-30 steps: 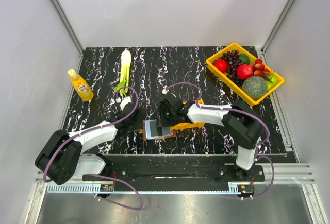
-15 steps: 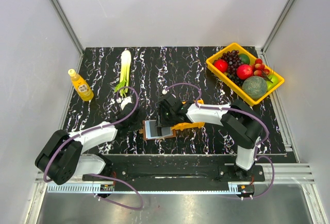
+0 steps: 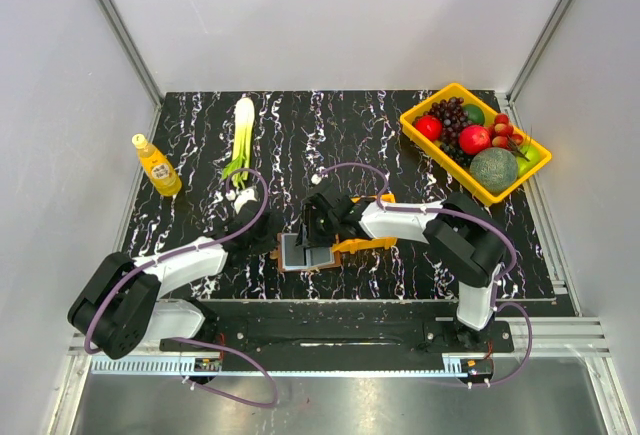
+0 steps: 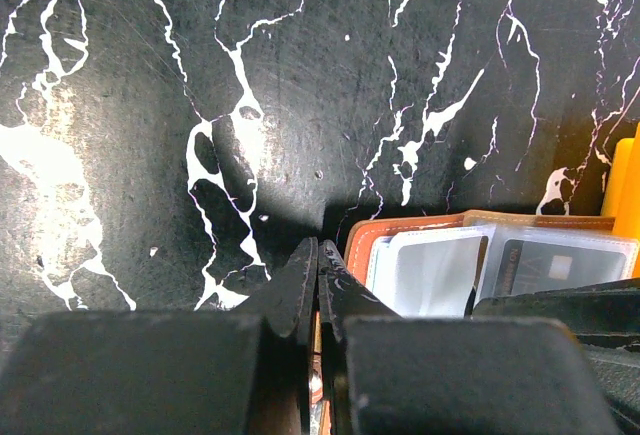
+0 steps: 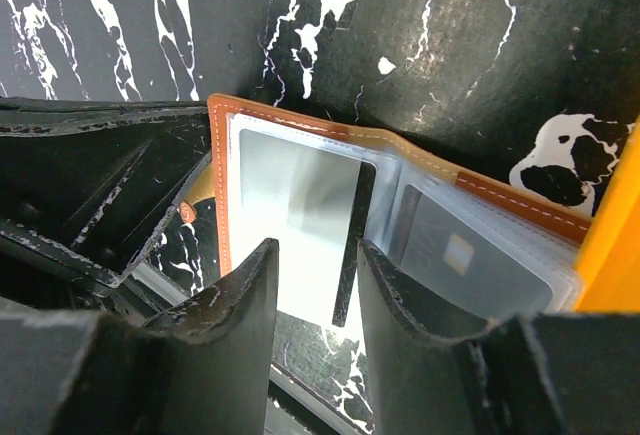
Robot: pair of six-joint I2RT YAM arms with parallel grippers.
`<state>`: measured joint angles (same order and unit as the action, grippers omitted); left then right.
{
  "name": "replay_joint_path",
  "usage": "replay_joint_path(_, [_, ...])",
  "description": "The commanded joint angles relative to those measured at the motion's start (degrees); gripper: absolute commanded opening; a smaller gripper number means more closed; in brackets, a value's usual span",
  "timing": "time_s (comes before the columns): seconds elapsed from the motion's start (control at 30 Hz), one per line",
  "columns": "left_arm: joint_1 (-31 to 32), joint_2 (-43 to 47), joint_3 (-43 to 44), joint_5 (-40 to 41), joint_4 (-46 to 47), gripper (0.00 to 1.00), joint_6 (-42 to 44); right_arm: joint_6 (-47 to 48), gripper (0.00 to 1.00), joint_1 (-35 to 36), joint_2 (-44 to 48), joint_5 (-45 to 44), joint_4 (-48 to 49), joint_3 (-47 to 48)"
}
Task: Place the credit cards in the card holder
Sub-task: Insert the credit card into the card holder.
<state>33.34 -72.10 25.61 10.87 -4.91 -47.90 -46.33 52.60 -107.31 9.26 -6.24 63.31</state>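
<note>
here the brown card holder (image 5: 385, 180) lies open, pale cards (image 5: 300, 215) tucked inside.

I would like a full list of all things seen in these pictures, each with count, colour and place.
card holder: one, brown, open, near edge, centre.
credit cards: at least two, grey, in the holder's clear sleeves.
small bin: one, orange, right of the holder.
tray: one, yellow, far right corner.
fruit: several, red, purple, green, in the tray.
bottle: one, yellow, left side.
green onion: one, green and white, back left.
table: one, black with white veins.
left gripper: one, black, shut on the card holder's edge.
right gripper: one, black, open over a card.
</note>
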Motion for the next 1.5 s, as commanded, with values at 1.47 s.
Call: replay_joint_path(1.47, [0.32, 10.75, -0.47, 3.45, -15.13, 0.0, 0.0, 8.09, 0.41, -7.68, 16.6, -15.93, -12.48, -12.15])
